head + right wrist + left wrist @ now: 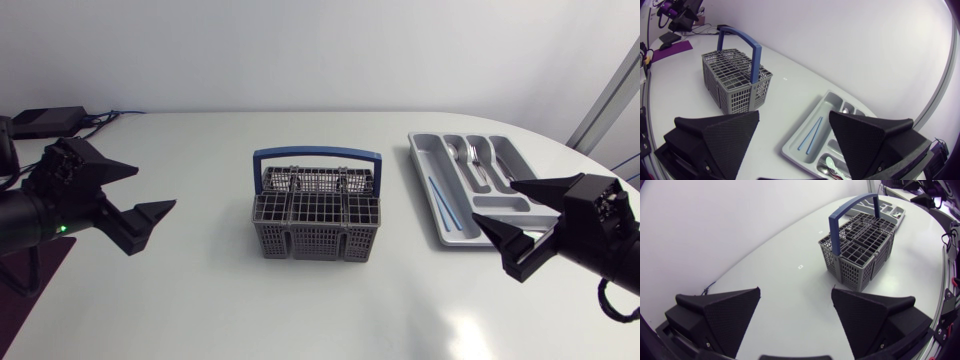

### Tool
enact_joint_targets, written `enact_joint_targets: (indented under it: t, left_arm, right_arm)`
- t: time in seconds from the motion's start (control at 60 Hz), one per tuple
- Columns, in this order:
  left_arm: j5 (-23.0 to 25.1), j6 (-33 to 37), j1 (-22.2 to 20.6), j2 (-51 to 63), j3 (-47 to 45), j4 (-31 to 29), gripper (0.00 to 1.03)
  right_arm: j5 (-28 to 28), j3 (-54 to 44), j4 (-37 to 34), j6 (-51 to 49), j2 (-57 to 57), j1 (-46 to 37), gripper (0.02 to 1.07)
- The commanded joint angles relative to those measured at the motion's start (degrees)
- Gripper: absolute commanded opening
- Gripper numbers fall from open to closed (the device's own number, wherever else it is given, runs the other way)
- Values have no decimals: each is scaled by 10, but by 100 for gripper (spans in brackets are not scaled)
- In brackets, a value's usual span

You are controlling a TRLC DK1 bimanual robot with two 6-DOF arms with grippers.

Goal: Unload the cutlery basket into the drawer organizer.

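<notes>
Left gripper (155,186) and right gripper (493,200) are open, empty. The basket (316,225) looks light and stiff; grab its blue handle (316,153).

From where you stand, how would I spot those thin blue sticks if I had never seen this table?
On the white table, look right of the grey basket with the blue handle to the grey drawer organizer. In its long compartment nearest the basket lie two thin blue sticks; unlike the silvery cutlery in neighbouring compartments, they are straight, slim and blue.
</notes>
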Motion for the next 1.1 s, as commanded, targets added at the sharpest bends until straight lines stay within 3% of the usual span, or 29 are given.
enact_joint_targets:
  t: [0.0,0.5,0.733,1.083]
  left_arm:
    - [7,-14,5,-27,-27,9,98]
    - [18,-88,62,-137,-124,68,98]
    - [18,-134,62,-201,-163,103,98]
    - [-42,-212,43,-304,-228,119,98]
  right_arm:
    - [12,-24,-13,25,-26,-6,103]
    - [123,-103,-3,108,-190,23,103]
    - [186,-138,9,175,-254,52,103]
    - [283,-191,28,278,-351,97,103]
